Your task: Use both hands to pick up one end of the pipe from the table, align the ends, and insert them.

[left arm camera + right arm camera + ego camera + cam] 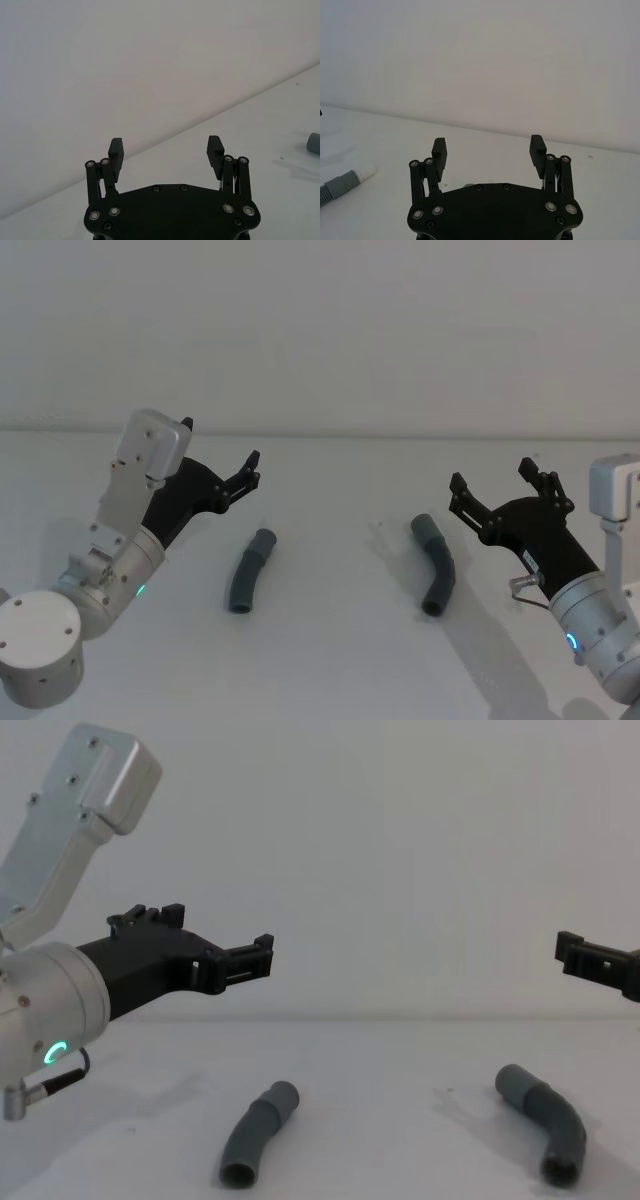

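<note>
Two dark-grey bent pipe pieces lie apart on the table (330, 660): the left piece (250, 571) (258, 1133) and the right piece (436, 564) (545, 1120). My left gripper (220, 443) (215, 935) (165, 145) hovers open above and behind the left piece, holding nothing. Beside the right piece, off to its right and raised, my right gripper (493, 478) (488, 145) is open and empty too. In the right wrist view a grey ribbed piece (340, 184) ends in a white spigot (366, 171). A grey cuff (314, 142) shows in the left wrist view.
The table's far edge (330, 432) meets a plain pale wall. One right finger (572, 950) enters the chest view from its right edge.
</note>
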Controlling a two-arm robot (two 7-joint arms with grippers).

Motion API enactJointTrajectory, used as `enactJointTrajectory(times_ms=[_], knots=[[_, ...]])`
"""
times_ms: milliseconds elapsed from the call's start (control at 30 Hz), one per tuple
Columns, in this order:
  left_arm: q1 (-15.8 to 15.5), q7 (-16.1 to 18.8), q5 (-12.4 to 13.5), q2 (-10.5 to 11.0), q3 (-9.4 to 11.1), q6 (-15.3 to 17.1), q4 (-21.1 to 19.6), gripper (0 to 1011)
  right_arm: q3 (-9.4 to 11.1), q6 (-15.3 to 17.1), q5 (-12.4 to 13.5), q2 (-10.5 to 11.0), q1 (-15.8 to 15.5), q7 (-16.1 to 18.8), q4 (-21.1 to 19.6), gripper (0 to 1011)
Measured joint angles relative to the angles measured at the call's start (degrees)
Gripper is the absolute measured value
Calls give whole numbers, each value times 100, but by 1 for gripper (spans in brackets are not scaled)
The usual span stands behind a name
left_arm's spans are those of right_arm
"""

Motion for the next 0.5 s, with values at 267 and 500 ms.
enactJointTrajectory(times_ms=[267,500], knots=[[0,0,0,0,0,0,0,1001,0,0,0,0,0,0,0,1002],[1,-35,-5,-2,5,59,-18,1001,0,0,0,0,0,0,0,1002]])
